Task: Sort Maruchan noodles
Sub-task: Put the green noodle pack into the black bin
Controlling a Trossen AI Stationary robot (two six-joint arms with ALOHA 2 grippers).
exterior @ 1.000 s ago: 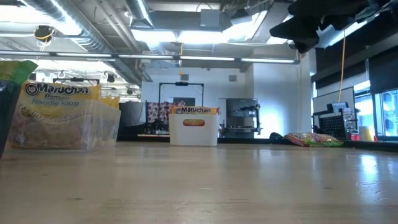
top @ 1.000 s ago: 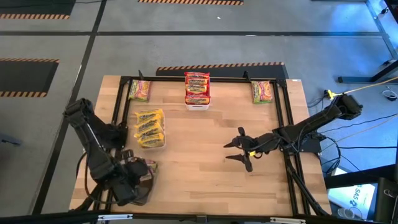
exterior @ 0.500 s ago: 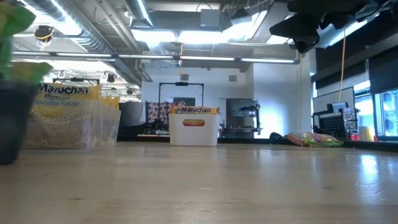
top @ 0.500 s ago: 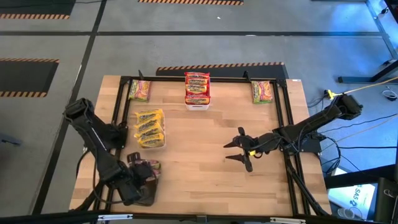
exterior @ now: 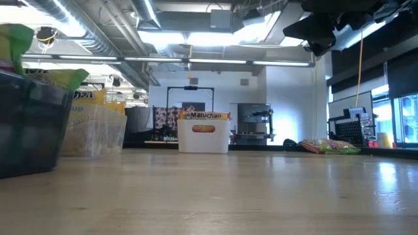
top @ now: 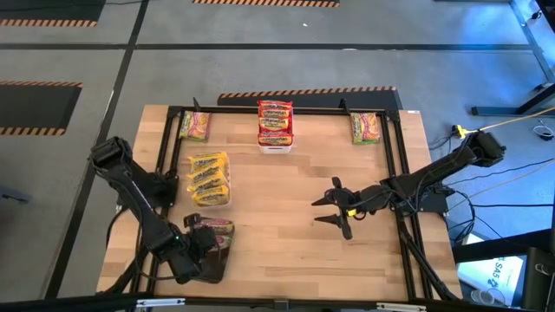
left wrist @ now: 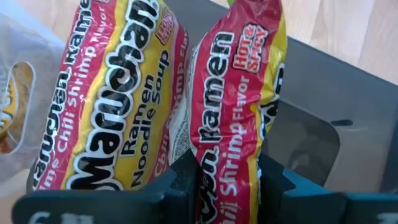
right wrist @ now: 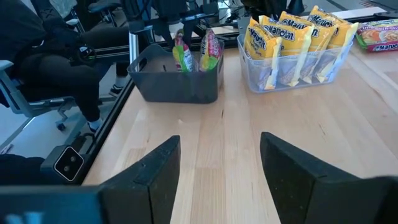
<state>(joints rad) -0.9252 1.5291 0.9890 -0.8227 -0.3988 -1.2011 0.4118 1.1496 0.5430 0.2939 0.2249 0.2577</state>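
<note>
L gripper [top: 201, 251] sits low at the near-left of the table [top: 286, 217], over the dark bin [top: 212, 247], jaws narrow and pinched on a pink chili-shrimp packet [left wrist: 233, 112] standing on edge in that bin; a 2nd pink packet [left wrist: 112, 106] stands just beside it, touching. R gripper [top: 334, 208] hangs above mid-table, right of centre, jaws apart w/ nothing between them. Other noodles: yellow packets [top: 209, 178] in the clear bin [right wrist: 292, 71] left of centre, just beyond the dark bin; red-band packets [top: 275, 123] stacked in the white bin [exterior: 203, 136] at far centre; loose green/pink packets at far left [top: 195, 126] and far right [top: 365, 128].
</note>
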